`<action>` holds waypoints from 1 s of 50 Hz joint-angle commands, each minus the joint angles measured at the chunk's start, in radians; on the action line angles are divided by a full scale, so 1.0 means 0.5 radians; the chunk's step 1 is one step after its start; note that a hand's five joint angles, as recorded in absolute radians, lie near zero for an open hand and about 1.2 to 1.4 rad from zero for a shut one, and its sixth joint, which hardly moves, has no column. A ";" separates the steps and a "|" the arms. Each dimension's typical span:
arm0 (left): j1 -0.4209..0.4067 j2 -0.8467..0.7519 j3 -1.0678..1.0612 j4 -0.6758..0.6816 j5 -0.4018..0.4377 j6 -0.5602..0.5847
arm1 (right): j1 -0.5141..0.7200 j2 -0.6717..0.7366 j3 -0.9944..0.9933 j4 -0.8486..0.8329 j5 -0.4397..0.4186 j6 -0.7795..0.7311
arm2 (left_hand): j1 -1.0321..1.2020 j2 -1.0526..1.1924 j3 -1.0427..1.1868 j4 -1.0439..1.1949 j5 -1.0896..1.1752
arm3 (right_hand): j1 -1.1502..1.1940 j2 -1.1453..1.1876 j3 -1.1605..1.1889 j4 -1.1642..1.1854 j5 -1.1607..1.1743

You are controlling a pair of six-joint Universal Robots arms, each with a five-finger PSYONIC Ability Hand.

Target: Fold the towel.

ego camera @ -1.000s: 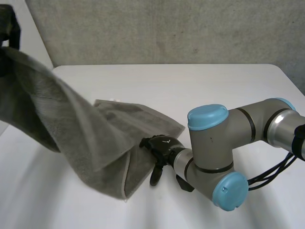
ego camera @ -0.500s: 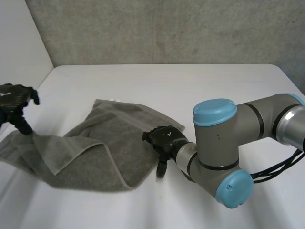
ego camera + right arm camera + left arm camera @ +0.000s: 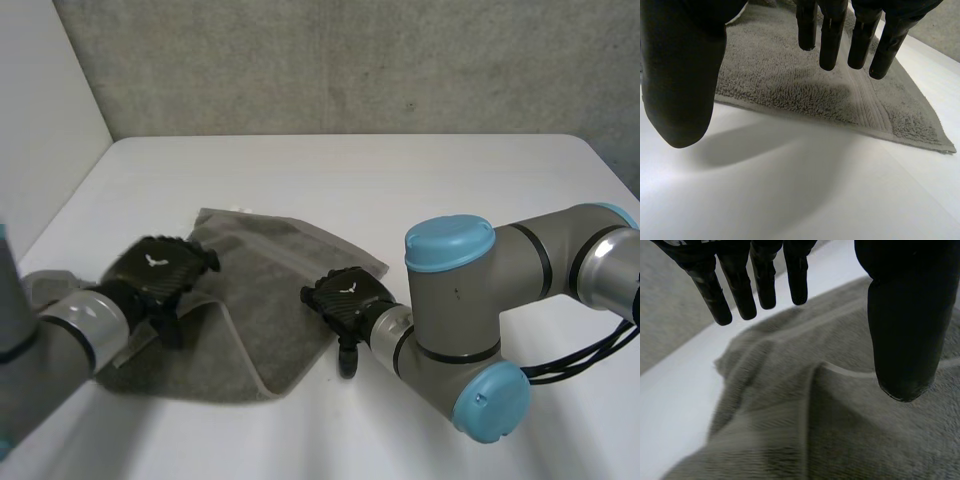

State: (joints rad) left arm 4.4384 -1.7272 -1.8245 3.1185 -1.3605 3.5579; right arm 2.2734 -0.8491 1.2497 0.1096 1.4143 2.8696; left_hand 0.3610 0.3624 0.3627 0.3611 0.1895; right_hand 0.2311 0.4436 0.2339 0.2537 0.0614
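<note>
Fingers straight and empty on left hand and right hand, rumpled grey terry towel

Table: white, smooth top.
Back wall: rough grey concrete, behind the table's far edge.
Side panel: plain white, robot's left.

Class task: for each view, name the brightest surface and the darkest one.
Head view: the white table is brightest, the black left hand and right hand darkest. Left wrist view: the table strip beside the towel is brightest, the left hand darkest. Right wrist view: table brightest, right hand darkest.
</note>
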 commanded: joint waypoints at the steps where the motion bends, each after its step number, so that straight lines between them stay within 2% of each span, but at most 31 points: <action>1: -0.115 -0.303 0.081 0.187 -0.230 0.005 | 0.000 0.002 0.059 -0.047 0.000 0.004 | 0.356 0.353 0.352 0.356 0.350 | -0.113 -0.538 -0.119 -0.158 -0.123; 7: -0.127 -0.417 0.130 0.301 -0.301 0.008 | 0.000 0.002 0.087 -0.072 0.000 0.001 | 0.498 0.495 0.494 0.498 0.492 | -0.113 -0.538 -0.119 -0.158 -0.123; 12: -0.130 -0.497 0.161 0.353 -0.322 0.103 | 0.000 -0.004 0.102 -0.075 -0.003 0.001 | 0.715 0.712 0.711 0.715 0.709 | -0.113 -0.538 -0.119 -0.158 -0.123; 14: -0.133 -0.513 0.164 0.365 -0.332 0.228 | 0.000 -0.008 0.108 -0.075 -0.003 0.001 | 1.001 0.998 0.998 1.001 0.995 | -0.113 -0.538 -0.119 -0.158 -0.123; 15: -0.133 -0.513 0.164 0.365 -0.332 0.229 | 0.000 -0.008 0.108 -0.075 -0.003 0.001 | 1.003 1.000 0.999 1.003 0.997 | -0.113 -0.538 -0.119 -0.158 -0.123; 17: -0.136 -0.516 0.167 0.399 -0.350 0.321 | 0.000 -0.008 0.111 -0.075 -0.003 0.001 | 1.493 1.490 1.489 1.493 1.487 | -0.081 -0.506 -0.087 -0.127 -0.091; 18: -0.136 -0.516 0.167 0.399 -0.350 0.321 | 0.000 -0.008 0.111 -0.075 -0.003 0.001 | 1.496 1.493 1.492 1.496 1.490 | -0.081 -0.506 -0.087 -0.126 -0.090; 19: -0.139 -0.516 0.167 0.426 -0.353 0.361 | 0.000 -0.008 0.111 -0.075 -0.006 0.001 | 1.775 1.772 1.771 1.775 1.769 | -0.069 -0.494 -0.075 -0.114 -0.079; 20: -0.139 -0.516 0.167 0.427 -0.353 0.361 | 0.000 -0.008 0.111 -0.075 -0.006 0.001 | 1.778 1.775 1.774 1.778 1.772 | -0.069 -0.494 -0.075 -0.114 -0.079; 22: -0.154 -0.513 0.164 0.460 -0.350 0.413 | -0.003 -0.011 0.108 -0.072 -0.015 0.031 | 2.070 2.067 2.066 2.070 2.064 | -0.069 -0.494 -0.075 -0.114 -0.079; 28: -0.191 -0.497 0.191 0.463 -0.359 0.456 | -0.012 -0.044 0.102 -0.066 -0.021 0.065 | 2.071 2.068 2.067 2.070 2.064 | -0.093 -0.518 -0.098 -0.138 -0.102; 34: -0.244 -0.368 0.287 0.430 -0.368 0.444 | -0.028 -0.093 0.078 -0.047 -0.061 0.268 | 2.071 2.068 2.067 2.070 2.064 | -0.113 -0.538 -0.119 -0.158 -0.123; 39: -0.277 -0.096 0.323 0.329 -0.365 0.435 | -0.025 -0.093 0.071 -0.017 -0.199 0.473 | 2.071 2.068 2.067 2.070 2.064 | -0.113 -0.538 -0.119 -0.158 -0.123; 44: -0.296 0.051 0.342 0.231 -0.372 0.431 | -0.003 -0.087 0.068 0.008 -0.395 0.831 | 2.071 2.068 2.067 2.070 2.064 | -0.113 -0.538 -0.119 -0.158 -0.123; 50: -0.323 0.141 0.342 0.144 -0.372 0.425 | 0.003 -0.057 0.022 -0.008 -0.439 1.038 | 2.071 2.068 2.067 2.070 2.064 | -0.113 -0.538 -0.119 -0.158 -0.123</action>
State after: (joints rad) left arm 4.2908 -1.7163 -1.6551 3.2406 -1.5456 3.7734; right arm 2.2696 -0.8927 1.2817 0.1105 1.2324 3.2658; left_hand 1.1887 1.2164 1.2150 1.2163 1.0267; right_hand 0.2311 0.4436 0.2339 0.2537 0.0614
